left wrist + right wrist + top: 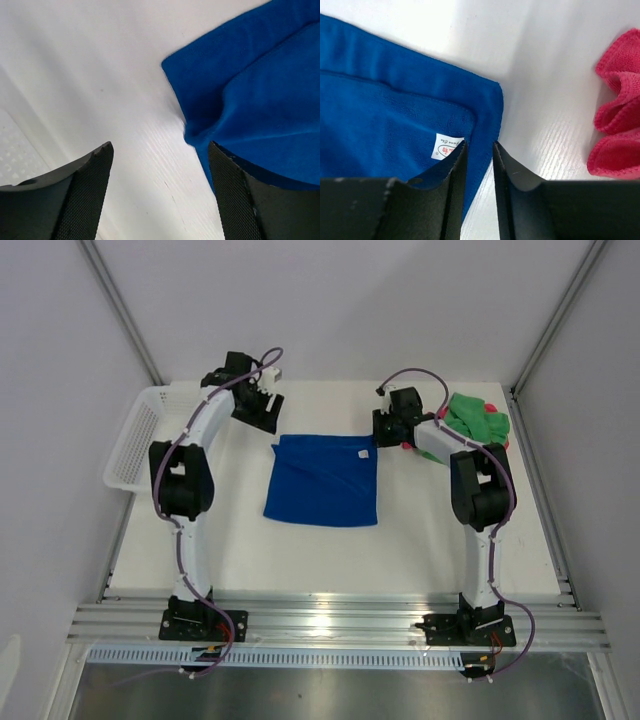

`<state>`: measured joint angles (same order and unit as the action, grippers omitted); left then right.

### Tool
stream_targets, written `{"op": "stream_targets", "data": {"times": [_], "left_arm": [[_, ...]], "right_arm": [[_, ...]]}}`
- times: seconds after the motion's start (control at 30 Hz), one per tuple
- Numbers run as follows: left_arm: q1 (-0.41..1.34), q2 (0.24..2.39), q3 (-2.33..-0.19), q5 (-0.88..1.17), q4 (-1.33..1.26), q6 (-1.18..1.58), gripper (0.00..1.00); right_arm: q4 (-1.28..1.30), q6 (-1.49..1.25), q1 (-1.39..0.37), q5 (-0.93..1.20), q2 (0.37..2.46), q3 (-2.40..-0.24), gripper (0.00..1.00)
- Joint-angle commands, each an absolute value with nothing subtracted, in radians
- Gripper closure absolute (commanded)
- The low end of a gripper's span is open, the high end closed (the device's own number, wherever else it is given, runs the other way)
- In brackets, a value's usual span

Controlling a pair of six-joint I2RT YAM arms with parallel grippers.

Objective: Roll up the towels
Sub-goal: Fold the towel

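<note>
At 1 o'clock on the royal-blue square microfibre towel (322,482), your right gripper (479,144) is sitting near-closed, grip unclear; left gripper (160,145) is hanging released, so a one-sided pull is risking skew.

A white plastic mesh basket (133,440) sits at the left edge of the white desk (330,560), toward its far corner. Ribbed aluminium rails (340,625) run along the desk's near edge, with a slotted white cable duct (330,655) just in front. Plain pale walls (330,300) close in the far side and both flanks.
</note>
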<state>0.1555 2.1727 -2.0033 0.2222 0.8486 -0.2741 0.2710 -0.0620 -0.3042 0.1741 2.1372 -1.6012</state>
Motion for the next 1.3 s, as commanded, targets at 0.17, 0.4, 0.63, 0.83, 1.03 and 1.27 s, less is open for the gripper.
{"op": "stream_targets", "data": {"times": [0.17,0.4,0.63,0.83,1.03,1.27], "left_arm": [[0.161,2.246,-2.114,0.236,0.904,-0.281,0.19],[0.163,2.175,-2.002,0.294,0.87,-0.285,0.35],[0.207,2.207,-1.994,0.25,0.888,-0.403,0.31],[0.232,2.249,-2.051,0.181,0.893,-0.428,0.32],[0.232,2.312,-2.129,0.176,0.956,-0.44,0.34],[0.238,2.321,-2.149,0.206,1.002,-0.492,0.39]], "right_arm": [[0.183,-0.13,-0.308,0.189,2.082,-1.565,0.64],[0.189,-0.138,-0.321,0.199,2.137,-1.647,0.71],[0.209,-0.156,-0.319,0.213,2.204,-1.698,0.69],[0.229,-0.173,-0.319,0.23,2.262,-1.753,0.68],[0.25,-0.176,-0.318,0.213,2.296,-1.776,0.67],[0.258,-0.181,-0.318,0.25,2.301,-1.767,0.69]]}}
